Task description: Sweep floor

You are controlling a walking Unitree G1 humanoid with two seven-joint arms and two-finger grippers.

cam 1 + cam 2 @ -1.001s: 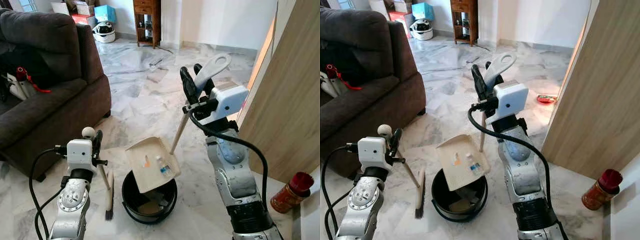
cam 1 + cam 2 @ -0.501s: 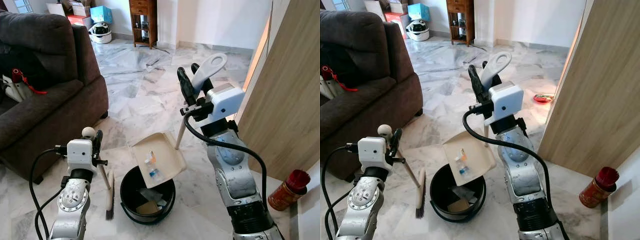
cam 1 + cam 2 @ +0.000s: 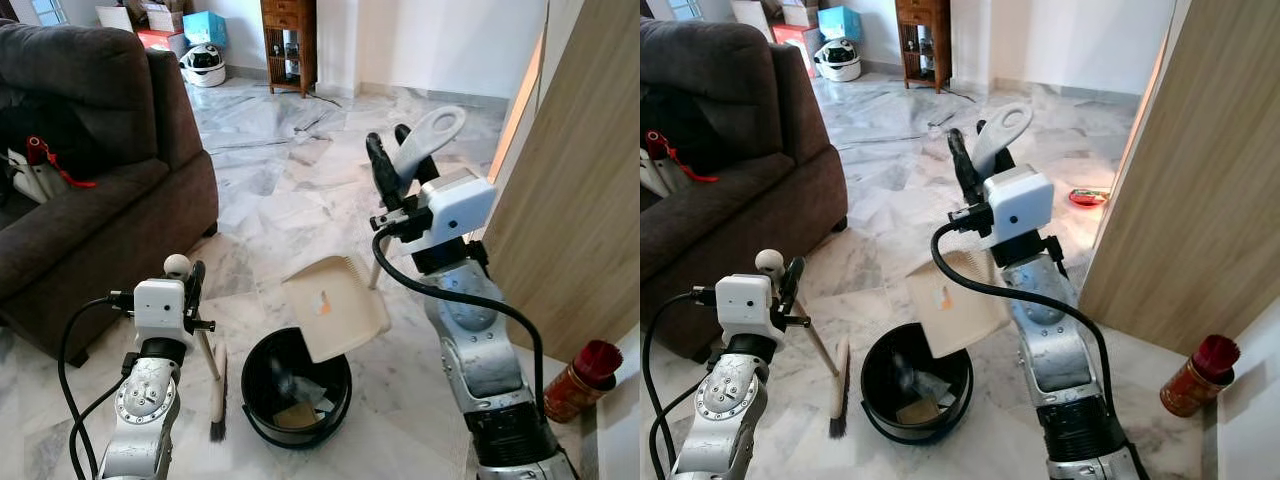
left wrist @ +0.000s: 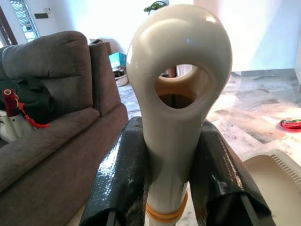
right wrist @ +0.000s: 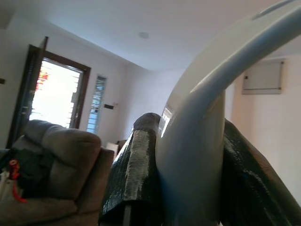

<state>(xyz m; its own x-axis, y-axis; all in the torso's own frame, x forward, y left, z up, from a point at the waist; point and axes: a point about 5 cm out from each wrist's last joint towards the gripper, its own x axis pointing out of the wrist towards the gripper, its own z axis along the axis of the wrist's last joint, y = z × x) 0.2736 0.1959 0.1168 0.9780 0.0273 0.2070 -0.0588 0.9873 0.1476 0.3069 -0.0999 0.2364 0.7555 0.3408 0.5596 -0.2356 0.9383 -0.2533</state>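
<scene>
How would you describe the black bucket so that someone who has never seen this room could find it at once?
Start at the dark sofa on the robot's left, then look down to the marble floor between the robot's two arms. The black bucket stands there, round, with scraps inside, under the tilted cream dustpan held by the right claw. It is the only dark, open container; the brush beside it is thin and pale.

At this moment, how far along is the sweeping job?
Done: litter lies in the round black bucket. In hand: the right gripper tips the cream plastic dustpan over it, one orange scrap on its tray; the left gripper holds the cream hand broom. Left: shaking that scrap out.
</scene>
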